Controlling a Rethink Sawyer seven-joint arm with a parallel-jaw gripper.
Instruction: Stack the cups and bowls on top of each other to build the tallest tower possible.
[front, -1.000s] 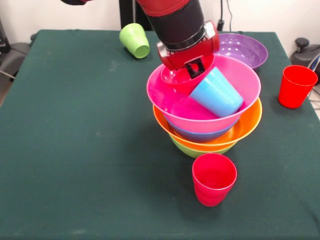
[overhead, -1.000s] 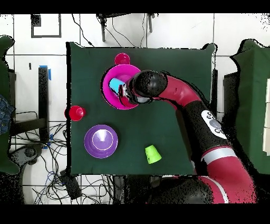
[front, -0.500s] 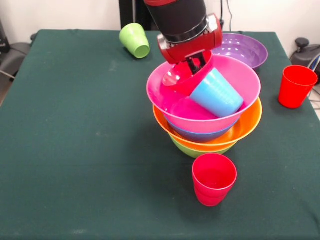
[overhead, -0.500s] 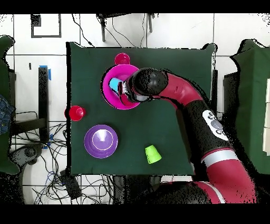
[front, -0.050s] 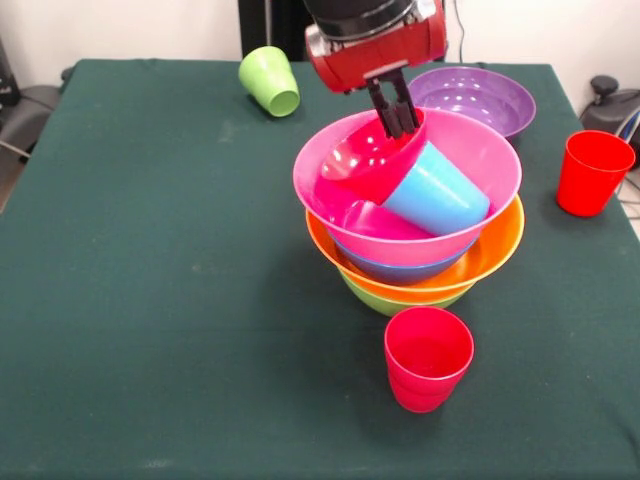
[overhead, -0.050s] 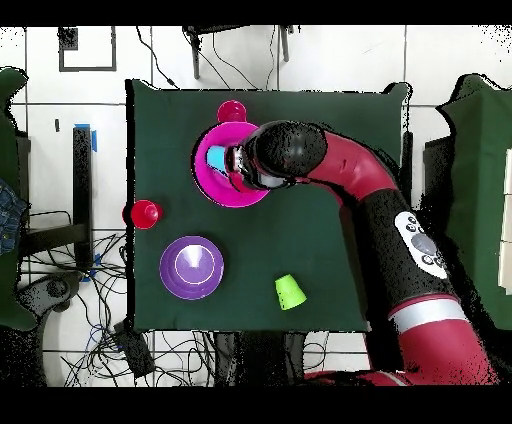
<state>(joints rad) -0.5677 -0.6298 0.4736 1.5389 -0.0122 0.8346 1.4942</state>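
Closed, empty fingers at the small red bowl's thin rim, gripper (front, -0.050s: 397, 118) inside the tower's (front, -0.050s: 412, 225) pink bowl (front, -0.050s: 480, 165) near the table's (front, -0.050s: 150, 250) far edge, probably light, glossy, slippery plastic, so rim grip only.

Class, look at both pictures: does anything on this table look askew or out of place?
Yes. Inside the pink bowl topping the stack, a blue cup lies tipped on its side, and the small red bowl tilts steeply, its rim close to the empty gripper. A green cup lies toppled on the table.
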